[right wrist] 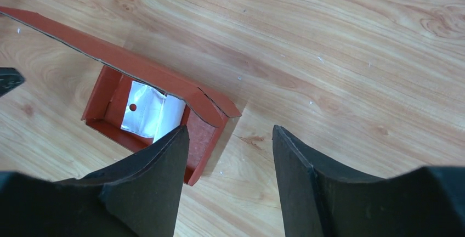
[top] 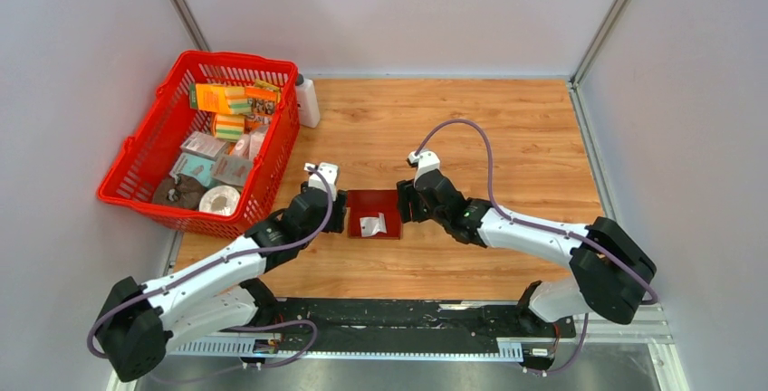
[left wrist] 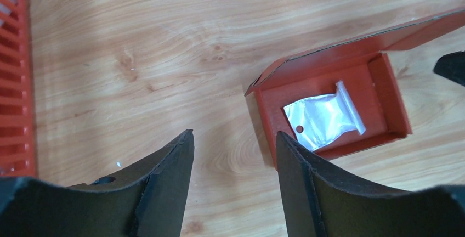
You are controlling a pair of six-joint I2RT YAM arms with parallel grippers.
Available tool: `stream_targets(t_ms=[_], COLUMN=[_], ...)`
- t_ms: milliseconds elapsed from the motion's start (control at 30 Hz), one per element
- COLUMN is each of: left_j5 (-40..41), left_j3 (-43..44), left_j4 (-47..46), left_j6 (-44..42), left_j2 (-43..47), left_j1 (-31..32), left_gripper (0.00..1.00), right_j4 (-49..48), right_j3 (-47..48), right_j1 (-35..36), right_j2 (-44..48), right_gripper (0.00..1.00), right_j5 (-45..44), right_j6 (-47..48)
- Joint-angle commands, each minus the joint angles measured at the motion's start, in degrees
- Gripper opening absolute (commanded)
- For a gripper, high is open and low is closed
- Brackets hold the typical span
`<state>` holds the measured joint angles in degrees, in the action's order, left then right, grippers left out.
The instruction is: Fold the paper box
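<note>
Paper box (top: 374, 214) sits on the table (top: 507, 128) between your two arms, its walls up and its lid (left wrist: 351, 45) open. A small silvery bag (left wrist: 323, 116) lies inside. Your left gripper (left wrist: 234, 135) and right gripper (right wrist: 230, 130) both have fingers apart and hold nothing. Next, I think, you need to push the lid down shut.

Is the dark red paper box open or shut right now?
Open. The paper box has its lid raised, and its inside shows, with a small silvery plastic bag lying in it.
</note>
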<state>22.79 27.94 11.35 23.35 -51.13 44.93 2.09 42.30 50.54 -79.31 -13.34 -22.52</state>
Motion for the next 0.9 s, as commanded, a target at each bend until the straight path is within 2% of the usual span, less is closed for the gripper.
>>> stream_targets(t_ms=[0, 400, 600, 633, 867], left_j5=[-6.26, -13.03, -14.17, -14.26, -14.61], left_j3=[3.95, 8.09, 8.79, 8.88, 10.02], left_j4=[-6.08, -8.37, -8.98, -8.98, -8.10], left_j6=[-8.93, -15.18, -15.09, -14.92, -13.69], left_j2=[-5.11, -12.58, -15.04, -15.31, -16.19], left_j1=[-2.12, -5.29, -5.38, -5.38, -5.29], left_gripper=[0.64, 0.60, 0.45, 0.39, 0.23], right_j4=[-0.51, -0.68, -0.86, -1.03, -0.33], right_j3=[3.48, 7.18, 7.71, 7.79, 8.76], right_j1=[0.34, 0.08, 0.17, 0.08, 0.52], right_j2=[-0.67, -4.54, -5.59, -5.59, -6.56], right_gripper=[0.59, 0.51, 0.43, 0.38, 0.20], right_j5=[0.86, 4.99, 5.26, 5.26, 3.94], right_j6=[4.50, 8.46, 8.11, 8.11, 7.32])
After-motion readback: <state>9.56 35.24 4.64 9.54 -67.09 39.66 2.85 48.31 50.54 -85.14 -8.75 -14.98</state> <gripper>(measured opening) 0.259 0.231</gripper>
